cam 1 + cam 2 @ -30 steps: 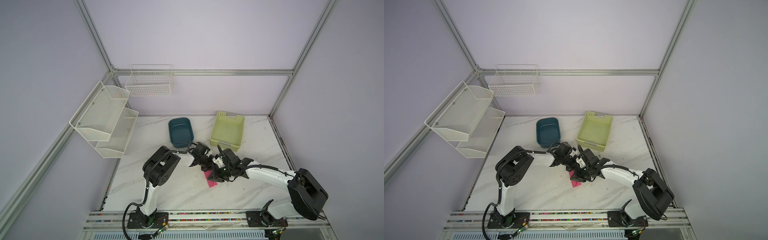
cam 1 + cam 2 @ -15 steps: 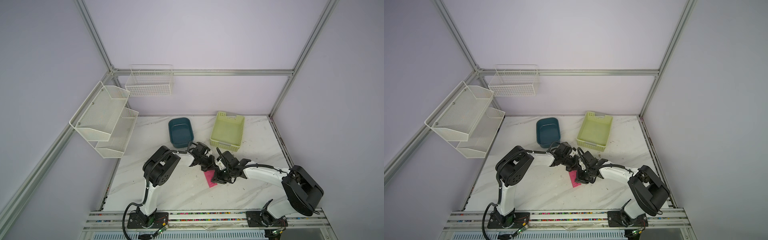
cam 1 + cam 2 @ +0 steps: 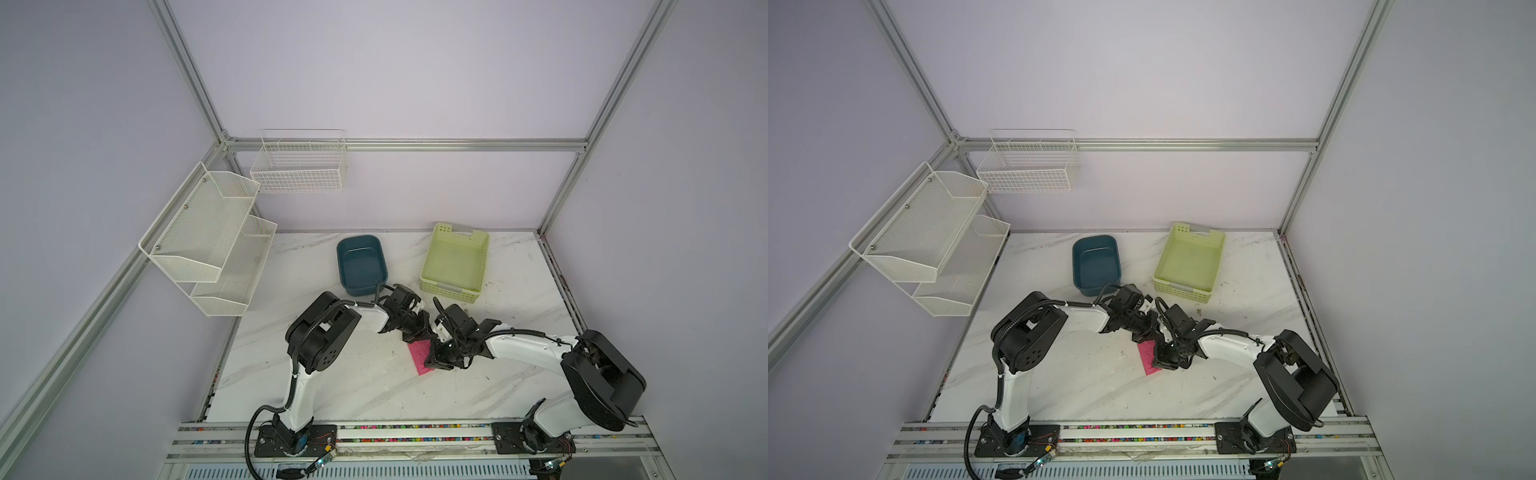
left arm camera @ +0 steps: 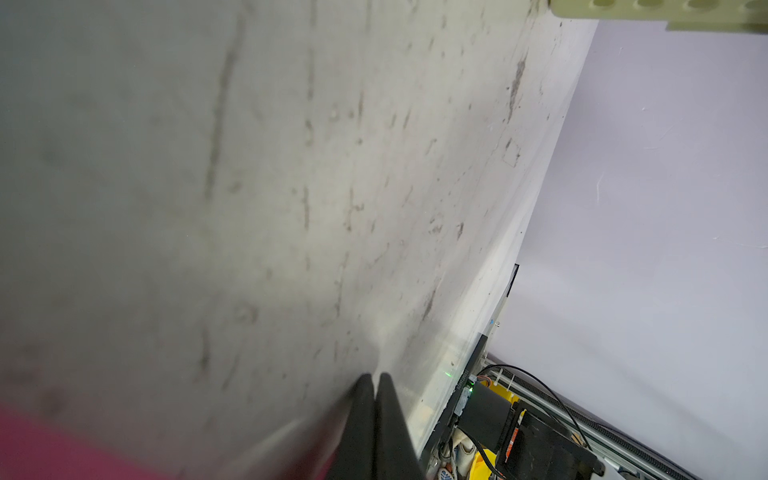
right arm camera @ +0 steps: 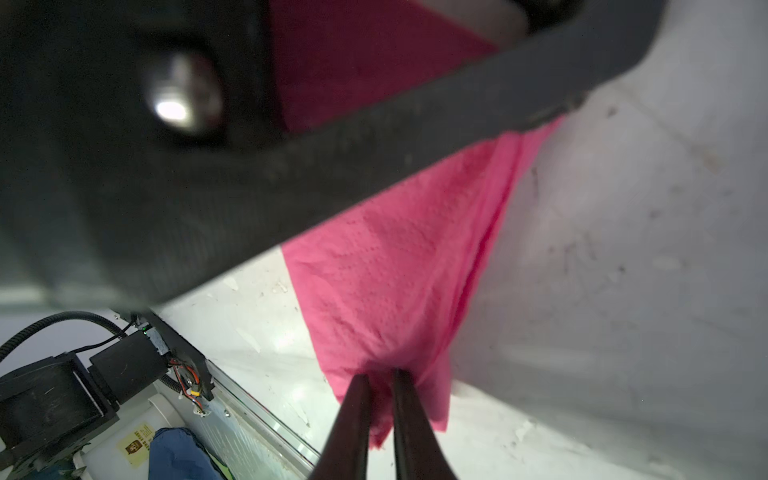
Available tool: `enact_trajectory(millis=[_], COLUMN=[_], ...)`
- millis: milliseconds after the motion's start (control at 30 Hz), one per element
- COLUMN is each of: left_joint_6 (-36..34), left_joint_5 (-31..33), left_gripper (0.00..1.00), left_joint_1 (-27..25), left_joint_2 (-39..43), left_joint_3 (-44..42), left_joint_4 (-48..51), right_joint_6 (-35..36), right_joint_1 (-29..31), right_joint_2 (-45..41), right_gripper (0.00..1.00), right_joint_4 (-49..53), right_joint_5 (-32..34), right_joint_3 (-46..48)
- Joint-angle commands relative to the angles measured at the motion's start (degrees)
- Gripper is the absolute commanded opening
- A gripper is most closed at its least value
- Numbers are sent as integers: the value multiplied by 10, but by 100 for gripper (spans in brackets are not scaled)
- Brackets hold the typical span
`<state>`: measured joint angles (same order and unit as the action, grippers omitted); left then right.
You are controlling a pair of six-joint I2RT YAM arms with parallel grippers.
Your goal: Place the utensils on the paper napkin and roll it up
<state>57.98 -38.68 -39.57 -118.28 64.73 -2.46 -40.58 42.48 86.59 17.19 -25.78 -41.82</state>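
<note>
The bright pink paper napkin (image 3: 420, 356) (image 3: 1147, 360) lies crumpled and partly folded over on the marble table, between my two grippers. My right gripper (image 3: 432, 365) (image 5: 380, 376) is at its near end, fingers pinched on a bunched fold of the napkin (image 5: 395, 270). My left gripper (image 3: 417, 332) (image 4: 372, 377) is at the napkin's far end, fingers pressed together low over the table, with pink napkin (image 4: 62, 449) blurred beside them. Its dark body (image 5: 166, 166) crosses the right wrist view. The utensils are hidden in every view.
A teal tub (image 3: 360, 266) and a pale green basket (image 3: 455, 262) (image 4: 665, 12) stand just behind the grippers. White mesh shelves (image 3: 208, 241) hang on the left wall and a wire basket (image 3: 299, 166) on the back wall. The rail (image 3: 415, 428) runs along the front edge.
My right gripper has slid toward the napkin's near end and its jaws have narrowed onto the paper. More pink shows now. The left gripper has stayed put.
</note>
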Motion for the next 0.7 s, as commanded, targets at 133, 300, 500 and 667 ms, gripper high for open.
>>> enact_trajectory(millis=[133, 300, 500, 667], left_joint_6=[-22, -52, -78, -97], left_joint_5=[56, 86, 114, 148], left_gripper=[11, 18, 31, 34], left_joint_1=[-4, -3, 0, 2], left_joint_2=[15, 67, 120, 163], left_joint_3=[4, 47, 104, 119], left_joint_4=[84, 149, 214, 266], right_joint_6=[-4, -10, -13, -21], right_joint_1=[3, 3, 3, 3], right_joint_2=[15, 10, 10, 10], right_gripper=[10, 8, 7, 7], right_joint_4=[26, 15, 4, -7], right_joint_5=[46, 41, 30, 21], right_joint_3=[35, 44, 52, 56])
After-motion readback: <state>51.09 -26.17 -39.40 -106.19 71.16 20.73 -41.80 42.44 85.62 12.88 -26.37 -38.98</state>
